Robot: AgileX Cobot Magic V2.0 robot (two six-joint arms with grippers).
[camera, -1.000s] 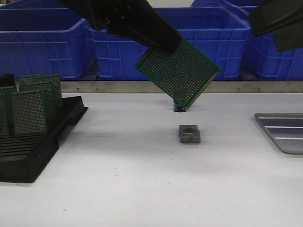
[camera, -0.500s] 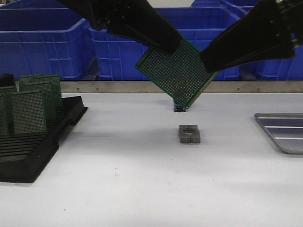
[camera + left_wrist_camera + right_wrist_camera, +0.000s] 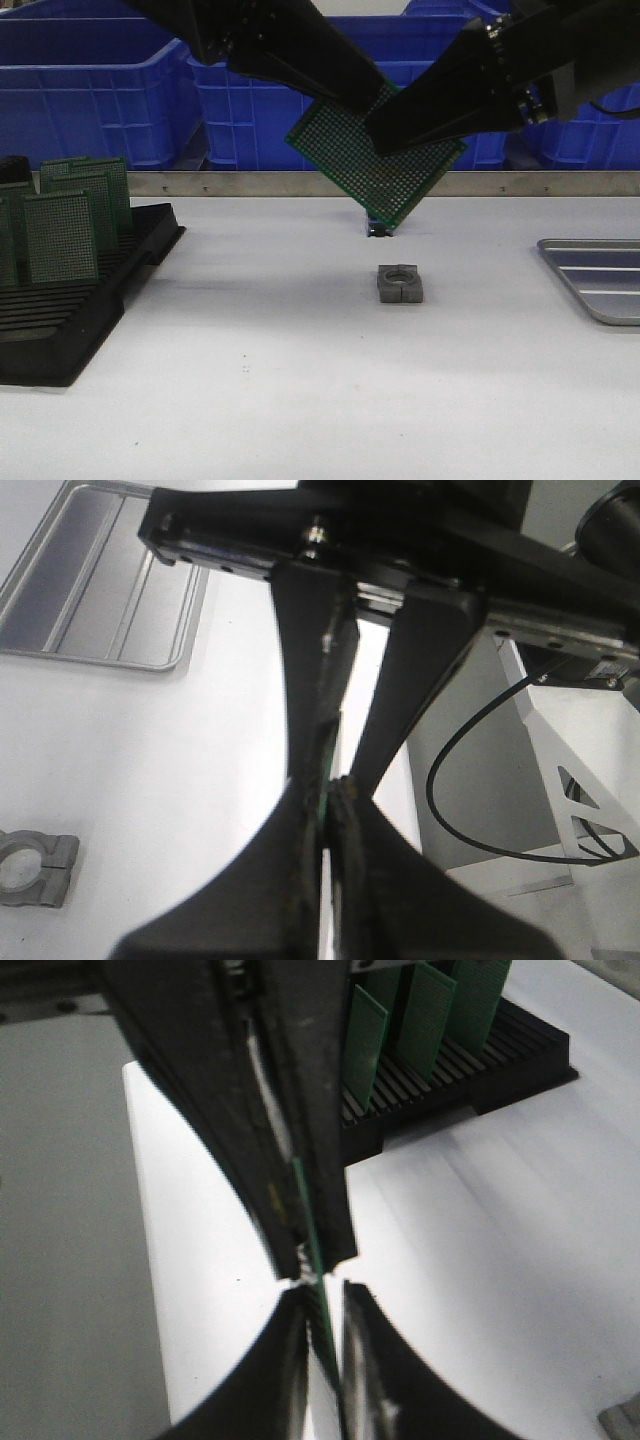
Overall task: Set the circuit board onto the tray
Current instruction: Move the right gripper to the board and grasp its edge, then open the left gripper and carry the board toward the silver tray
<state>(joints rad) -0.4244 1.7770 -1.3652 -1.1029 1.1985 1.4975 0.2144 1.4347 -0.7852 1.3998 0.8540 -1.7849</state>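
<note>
A green perforated circuit board (image 3: 385, 170) hangs tilted in the air above mid-table. My left gripper (image 3: 362, 96) is shut on its upper left edge; in the left wrist view the board (image 3: 328, 785) shows edge-on, pinched at the left gripper's (image 3: 330, 802) tips. From the right, my right gripper (image 3: 385, 135) reaches over the board's upper right part. Its jaws straddle the thin board edge (image 3: 312, 1245), and the right gripper (image 3: 323, 1298) is open, with a gap on one side. The silver ribbed tray (image 3: 600, 280) lies at the table's right edge, also visible as the tray (image 3: 100, 580) in the left wrist view.
A black slotted rack (image 3: 60, 330) with several upright green boards (image 3: 75, 215) stands at the left. A small grey clamp block (image 3: 400, 283) lies mid-table under the held board. Blue crates (image 3: 90, 90) line the back behind a metal rail.
My right arm has swung in from the upper right and down to the board, its fingers now around the board's right part. The left gripper and board stayed put.
</note>
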